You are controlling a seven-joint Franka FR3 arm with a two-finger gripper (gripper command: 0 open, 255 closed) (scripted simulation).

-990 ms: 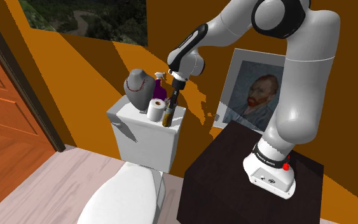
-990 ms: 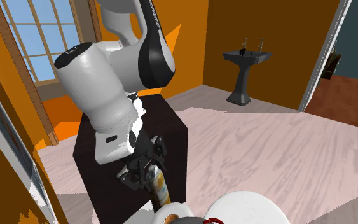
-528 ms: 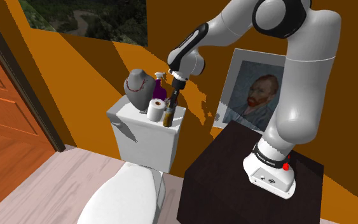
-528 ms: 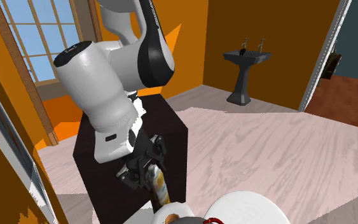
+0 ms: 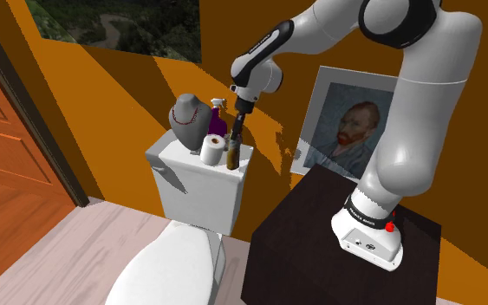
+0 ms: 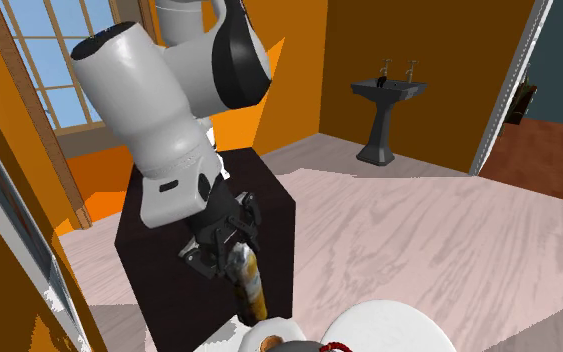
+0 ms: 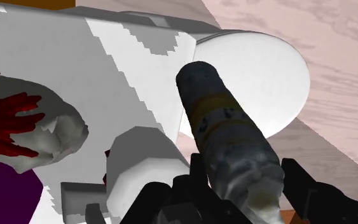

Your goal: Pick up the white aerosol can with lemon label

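1. The all-black two-finger gripper (image 7: pixel 247 184) is clamped on the task's thing, a mottled grey-white cylindrical aerosol can with a yellow band (image 7: pixel 225 127). There's one finger on each side of it, gripping near one end, and the rest of the can sticks out past the fingertips.
2. What's new: over the last second the arm has come up a little and carried the can with it. A second ago the can sat lower, on the flat white toilet tank lid (image 5: pixel 168 150). Now its far end looks just clear of that lid (I can't swear to the gap from the shoulder view).
3. The neighbours haven't budged. The white toilet paper roll (image 5: pixel 211 149) is just beside the can, below the jaws. The grey bust with a red necklace (image 5: pixel 187 117) and the purple bottle (image 5: pixel 218 125) are further out on that same side.
4. What it means, as I read it: the grasp is done and the lift has only just started. I'd guess a straight rise away from the lid finishes it. One worry is that with so much can hanging free of the jaws, it could swing or slip.
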